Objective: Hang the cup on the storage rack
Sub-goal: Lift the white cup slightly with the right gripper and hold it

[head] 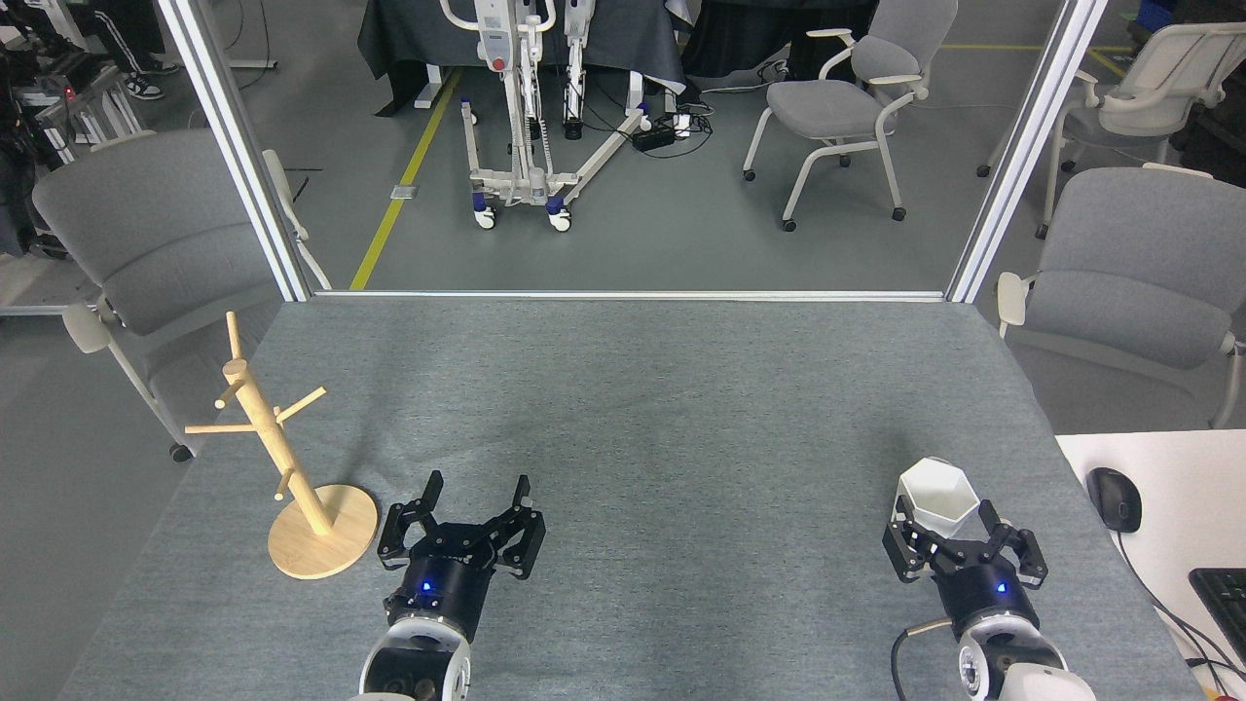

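Observation:
The white hexagonal cup [937, 498] stands upright on the grey table at the near right. My right gripper [944, 511] is open, with one finger on each side of the cup's lower body. Whether the fingers touch it I cannot tell. The wooden storage rack [261, 421] stands at the near left on its round base [336, 545], its thin pegs bare. Just right of that base my left gripper [479, 480] is open and holds nothing.
The grey table [633, 409] ends at a metal frame at the back. A white desk with a black mouse [1113, 498] and a keyboard [1225, 594] adjoins the table's right edge. Grey chairs stand off both sides.

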Controlling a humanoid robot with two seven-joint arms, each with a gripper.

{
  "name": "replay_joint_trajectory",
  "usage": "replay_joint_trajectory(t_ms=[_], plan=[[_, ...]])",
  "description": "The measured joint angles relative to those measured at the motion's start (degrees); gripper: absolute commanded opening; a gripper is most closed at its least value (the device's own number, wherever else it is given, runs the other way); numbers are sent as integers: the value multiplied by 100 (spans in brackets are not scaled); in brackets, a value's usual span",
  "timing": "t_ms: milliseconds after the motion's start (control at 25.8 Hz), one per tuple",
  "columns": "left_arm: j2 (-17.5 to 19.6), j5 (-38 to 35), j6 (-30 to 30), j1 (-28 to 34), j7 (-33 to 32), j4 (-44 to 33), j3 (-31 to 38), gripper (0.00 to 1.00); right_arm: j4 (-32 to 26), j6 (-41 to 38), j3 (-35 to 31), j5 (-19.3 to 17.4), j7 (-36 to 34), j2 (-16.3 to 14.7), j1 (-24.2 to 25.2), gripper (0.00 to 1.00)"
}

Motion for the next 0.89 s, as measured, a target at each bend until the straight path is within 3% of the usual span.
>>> replay_joint_trajectory(t_ms=[890], plan=[[3,9,8,8,-2,35,18,99,630,192,356,-24,-163,-125,-429,99]])
